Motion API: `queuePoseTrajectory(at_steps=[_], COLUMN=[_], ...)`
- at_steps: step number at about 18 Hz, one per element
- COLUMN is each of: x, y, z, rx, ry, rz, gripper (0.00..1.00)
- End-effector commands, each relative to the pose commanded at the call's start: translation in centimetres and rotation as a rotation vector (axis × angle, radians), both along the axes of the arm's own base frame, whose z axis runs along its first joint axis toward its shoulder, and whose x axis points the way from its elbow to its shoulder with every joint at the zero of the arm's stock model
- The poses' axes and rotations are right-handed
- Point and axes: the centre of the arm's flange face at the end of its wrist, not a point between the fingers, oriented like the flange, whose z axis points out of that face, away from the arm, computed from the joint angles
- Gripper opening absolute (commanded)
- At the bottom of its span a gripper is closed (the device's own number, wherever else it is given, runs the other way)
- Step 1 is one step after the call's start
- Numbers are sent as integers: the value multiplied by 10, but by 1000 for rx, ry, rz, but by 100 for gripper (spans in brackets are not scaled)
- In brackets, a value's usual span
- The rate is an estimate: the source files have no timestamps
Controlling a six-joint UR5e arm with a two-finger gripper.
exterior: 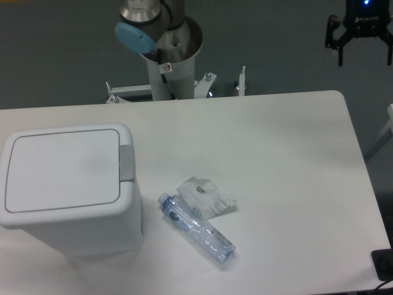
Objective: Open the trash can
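White plastic, the trash can (pixel 67 187) sits at the worktop's (pixel 276 160) left edge, lid flat and shut. Nothing is begun: the gripper (pixel 364 55) hangs beyond the far right corner, jaws wide and empty. Next it must cross to the grey latch (pixel 126 163) (lid's right edge) and press.

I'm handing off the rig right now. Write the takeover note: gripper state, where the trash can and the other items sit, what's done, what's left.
Gripper: open, empty, high at the far right corner, beyond the table edge and far from the job.
Trash can: near left of the table, lid closed flat, grey latch on its right edge.
Other items: clear bottle lying on its side right of the can; crumpled wrapper just behind it.
Done: nothing visible; the can is untouched.
Left: bring the gripper across to the can and press the latch, most likely, so the lid opens.
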Motion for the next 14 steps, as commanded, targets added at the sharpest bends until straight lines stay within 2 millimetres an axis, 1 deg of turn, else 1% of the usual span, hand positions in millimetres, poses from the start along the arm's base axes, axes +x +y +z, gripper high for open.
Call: queuePoseTrajectory(at_steps=[1,4,5,7,8,9,10,11,12,14], x=[3,17,28,48,60,71,93,107,114,123], y=[8,49,82,130,160,180,207,219,228,235], z=[1,9,14,16,17,15,14,16,20,25], rx=[23,114,162,211,247,263,283,312,356,422], ry=[-15,-99,-148,-220,-277,-314,-369,-416,-474,-572], rz=[31,183,240,291,336,360,372,370,366,361], gripper=[100,100,100,100,100,100,100,100,100,100])
